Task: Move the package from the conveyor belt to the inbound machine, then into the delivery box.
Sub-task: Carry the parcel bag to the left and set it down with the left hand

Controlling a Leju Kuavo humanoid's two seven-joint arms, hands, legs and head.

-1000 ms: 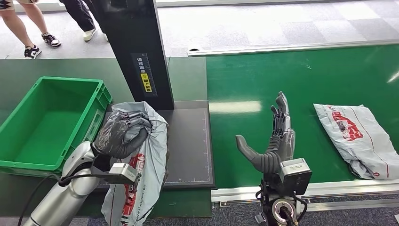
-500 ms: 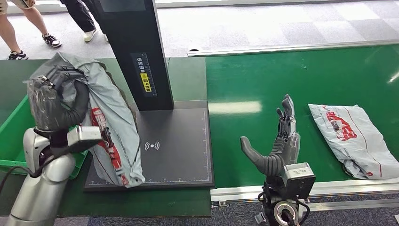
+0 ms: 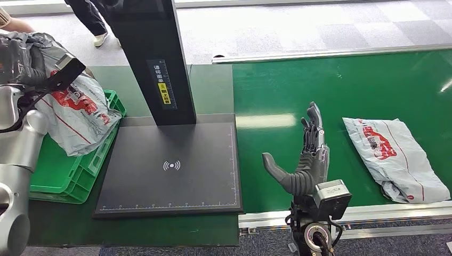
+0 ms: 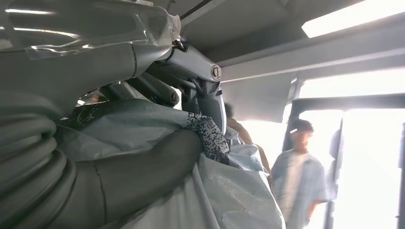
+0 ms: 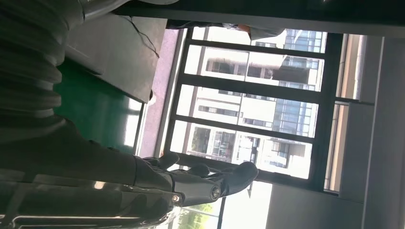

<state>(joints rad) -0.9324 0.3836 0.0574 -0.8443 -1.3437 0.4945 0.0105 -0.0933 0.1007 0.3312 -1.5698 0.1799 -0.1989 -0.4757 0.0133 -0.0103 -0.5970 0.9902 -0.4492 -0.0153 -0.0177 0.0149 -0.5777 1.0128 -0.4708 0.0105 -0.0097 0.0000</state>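
A grey package with red print (image 3: pixel 74 114) hangs over the green delivery box (image 3: pixel 69 178) at the far left, and my left hand (image 3: pixel 18 58) grips its upper end. In the left wrist view my thumb (image 4: pixel 143 171) presses into the crumpled bag (image 4: pixel 229 191). The inbound machine's black scan plate (image 3: pixel 170 165) lies bare in front of its black pillar (image 3: pixel 152 58). My right hand (image 3: pixel 306 154) stands open and upright over the green conveyor belt (image 3: pixel 330 85), holding nothing; the right wrist view has its fingers (image 5: pixel 191 179) stretched out. A second grey package (image 3: pixel 394 157) lies on the belt to the right of that hand.
The belt's metal front rail (image 3: pixel 373 213) runs below my right hand. A person's legs (image 3: pixel 93 21) stand on the floor behind the machine, and another person (image 4: pixel 298 167) stands in the background of the left wrist view.
My left arm lifted the package off the scan plate and swung it left over the green box. The second package has drifted slightly left on the belt. My right hand barely moved.
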